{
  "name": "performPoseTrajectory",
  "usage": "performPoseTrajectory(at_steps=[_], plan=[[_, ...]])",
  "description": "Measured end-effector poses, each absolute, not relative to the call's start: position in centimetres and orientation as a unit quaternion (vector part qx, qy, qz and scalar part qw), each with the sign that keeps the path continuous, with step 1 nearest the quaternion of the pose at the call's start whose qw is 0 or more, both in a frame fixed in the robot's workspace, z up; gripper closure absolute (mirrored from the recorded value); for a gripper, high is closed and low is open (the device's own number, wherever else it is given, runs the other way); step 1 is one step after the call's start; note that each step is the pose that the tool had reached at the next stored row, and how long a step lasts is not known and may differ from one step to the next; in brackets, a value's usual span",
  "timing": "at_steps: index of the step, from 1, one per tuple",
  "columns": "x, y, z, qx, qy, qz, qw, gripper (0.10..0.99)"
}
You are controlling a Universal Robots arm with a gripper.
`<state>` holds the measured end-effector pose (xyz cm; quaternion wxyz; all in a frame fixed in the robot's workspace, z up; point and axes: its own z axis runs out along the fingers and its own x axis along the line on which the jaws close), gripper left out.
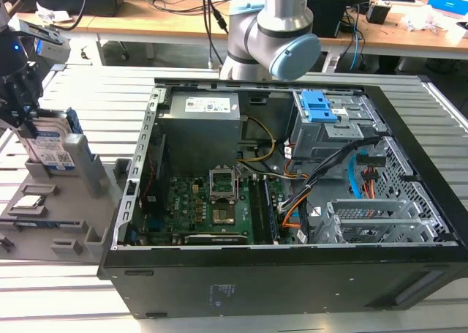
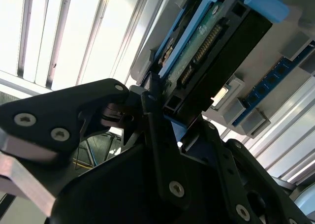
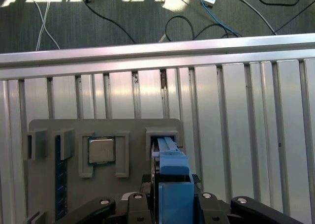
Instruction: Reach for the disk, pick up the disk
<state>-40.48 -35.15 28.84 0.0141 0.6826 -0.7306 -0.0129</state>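
Note:
The disk point(image 1: 57, 147) stands on edge in a slot of the grey holder point(image 1: 88, 201) at the exterior view's left, its white-and-blue label facing out. My gripper point(image 1: 28, 126) is down over its end. In the second wrist view the black fingers point(image 2: 156, 130) lie against both faces of the disk point(image 2: 206, 51), whose connector edge and blue frame show; my gripper point(image 2: 173, 113) is shut on it. In the first wrist view the disk's blue frame point(image 3: 173, 170) sits in my gripper point(image 3: 174, 197), its lower part still inside the slot.
An open black computer case point(image 1: 292, 274) lies right of the holder, with blue latch tabs point(image 1: 320, 106) inside. A small square silver chip point(image 3: 101, 150) and a blue strip point(image 3: 61, 184) sit in other holder slots. The slatted metal table point(image 3: 236, 135) ends at a rail, floor cables beyond.

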Motion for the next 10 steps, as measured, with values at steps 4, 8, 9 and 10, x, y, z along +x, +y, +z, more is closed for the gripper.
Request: performPoseTrajectory(at_steps=[4, 8, 9, 10], plan=[[-40.5, -35.1, 29.0, 0.683, -0.731, -0.013, 0.014, 0.722], [-40.5, -35.1, 29.6, 0.683, -0.731, -0.013, 0.014, 0.722], [-40.5, -35.1, 29.8, 0.683, -0.731, -0.013, 0.014, 0.722], [-40.5, -35.1, 30.0, 0.683, -0.731, -0.013, 0.014, 0.722]])
